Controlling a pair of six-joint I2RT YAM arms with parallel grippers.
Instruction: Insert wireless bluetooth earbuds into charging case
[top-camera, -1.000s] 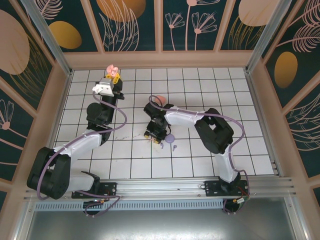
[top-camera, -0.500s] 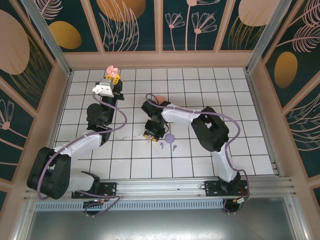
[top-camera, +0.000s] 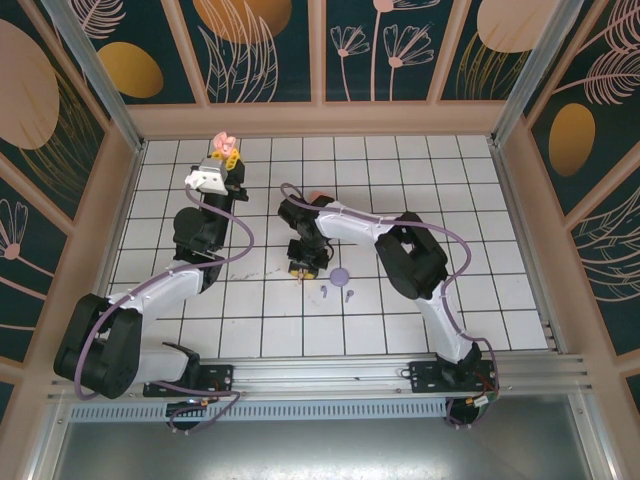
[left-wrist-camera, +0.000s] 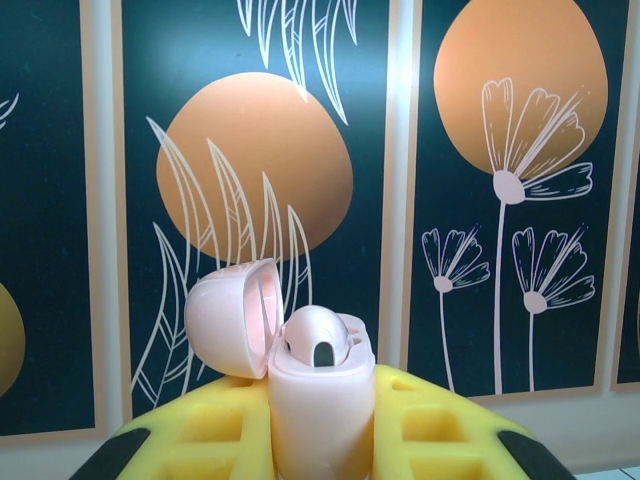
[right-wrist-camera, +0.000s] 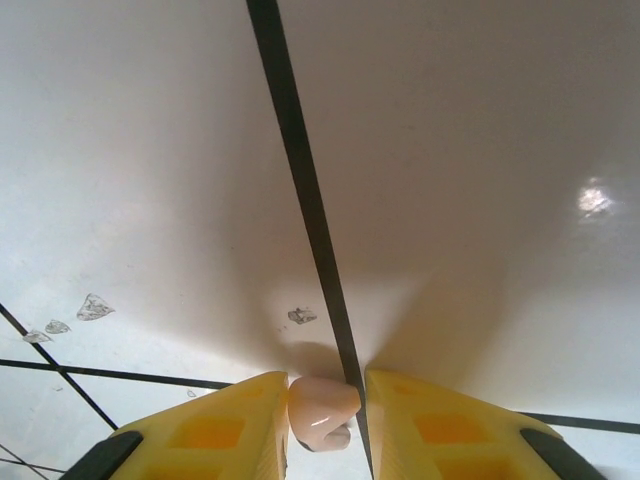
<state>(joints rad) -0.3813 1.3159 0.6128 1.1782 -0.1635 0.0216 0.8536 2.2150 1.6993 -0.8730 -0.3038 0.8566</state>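
My left gripper is raised at the far left of the table and is shut on the pink charging case, also seen from above. Its lid hangs open to the left, and one pink earbud sits in it. My right gripper points down just above the tiles, at the table's middle. It is closing on a second pale pink earbud, which rests against the left finger.
A round purple case lies right of my right gripper, with two purple earbuds just in front of it. A salmon-orange case peeks out behind the right arm. Small scuff marks dot the white tiles.
My right gripper has shifted slightly left and turned a little. The left arm and its pink case have not moved.
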